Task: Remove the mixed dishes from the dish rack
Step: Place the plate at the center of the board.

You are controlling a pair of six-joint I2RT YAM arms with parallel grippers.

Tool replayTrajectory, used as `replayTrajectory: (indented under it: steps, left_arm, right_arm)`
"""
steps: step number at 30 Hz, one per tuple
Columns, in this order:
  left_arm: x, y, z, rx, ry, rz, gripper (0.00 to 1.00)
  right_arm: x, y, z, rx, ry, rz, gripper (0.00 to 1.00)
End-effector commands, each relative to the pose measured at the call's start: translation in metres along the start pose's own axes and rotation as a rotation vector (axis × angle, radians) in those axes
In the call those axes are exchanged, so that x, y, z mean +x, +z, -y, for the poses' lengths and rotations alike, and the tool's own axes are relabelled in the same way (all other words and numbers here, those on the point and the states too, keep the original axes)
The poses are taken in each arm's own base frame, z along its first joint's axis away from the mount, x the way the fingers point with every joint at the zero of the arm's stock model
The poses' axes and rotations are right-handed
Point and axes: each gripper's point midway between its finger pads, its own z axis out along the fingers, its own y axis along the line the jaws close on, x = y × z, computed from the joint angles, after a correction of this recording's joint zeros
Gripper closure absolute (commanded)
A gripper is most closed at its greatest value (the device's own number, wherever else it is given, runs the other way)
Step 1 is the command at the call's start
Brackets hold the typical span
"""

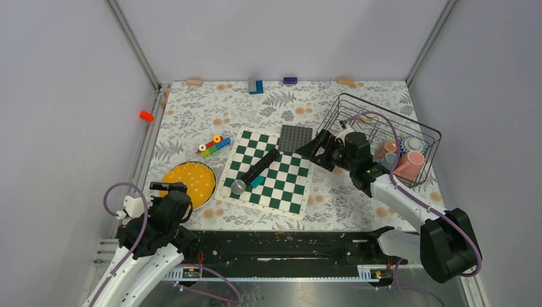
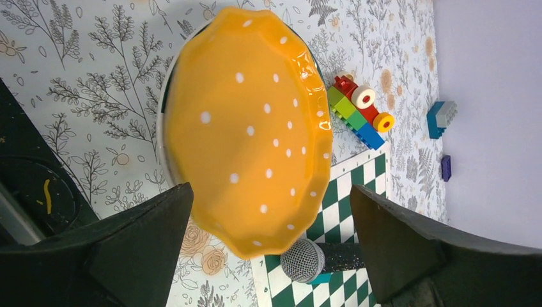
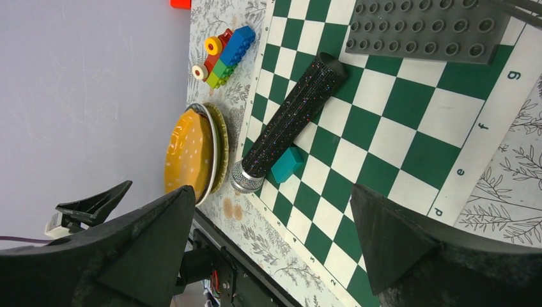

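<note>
The round yellow-orange plate [image 1: 189, 181] lies on top of other plates at the near left, outside the rack; it fills the left wrist view [image 2: 249, 128]. My left gripper [image 1: 169, 188] hangs open and empty over the plate's near edge [image 2: 268, 227]. The black wire dish rack [image 1: 414, 127] stands at the right and holds pink mugs [image 1: 409, 165] and a grey mug [image 1: 415, 144]. My right gripper [image 1: 314, 151] is open and empty just left of the rack, over the chessboard [image 3: 271, 236]. I cannot make out the red-and-white dish.
A green-and-white chessboard [image 1: 268, 169] lies mid-table with a black microphone [image 1: 255, 171], a teal block and a dark grey studded plate [image 1: 295, 137] on it. Coloured toy blocks [image 1: 214, 146] lie left of it. Small blocks line the far wall.
</note>
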Motion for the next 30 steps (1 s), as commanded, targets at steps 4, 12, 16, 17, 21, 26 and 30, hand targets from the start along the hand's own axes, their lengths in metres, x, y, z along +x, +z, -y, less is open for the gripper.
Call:
replayTrajectory:
  steps: [4, 12, 16, 17, 21, 26, 30]
  left_arm:
    - [0.012, 0.000, -0.025, -0.040, 0.070, -0.064, 0.01]
    - [0.001, -0.006, -0.010, 0.003, 0.102, -0.040, 0.01]
    - [-0.001, -0.014, 0.022, 0.110, 0.166, -0.049, 0.01]
    - [0.001, -0.016, 0.033, 0.147, 0.190, -0.056, 0.01]
    - [0.019, -0.034, 0.086, 0.367, 0.324, -0.135, 0.01]
    - [0.061, -0.063, 0.140, 0.686, 0.503, -0.279, 0.01]
    - [0.095, -0.077, 0.165, 0.864, 0.598, -0.371, 0.01]
  right_arm:
    - [-0.012, -0.001, -0.020, -0.051, -0.049, 0.016, 0.02]
    - [-0.014, -0.006, -0.020, -0.035, -0.076, 0.026, 0.02]
    - [-0.016, -0.010, -0.016, -0.009, -0.109, 0.036, 0.02]
    - [-0.016, -0.012, -0.016, -0.003, -0.118, 0.039, 0.02]
    - [-0.019, -0.019, -0.016, 0.012, -0.155, 0.056, 0.02]
    - [-0.025, -0.028, -0.010, 0.064, -0.181, 0.089, 0.02]
    - [-0.030, -0.038, -0.006, 0.115, -0.203, 0.112, 0.02]
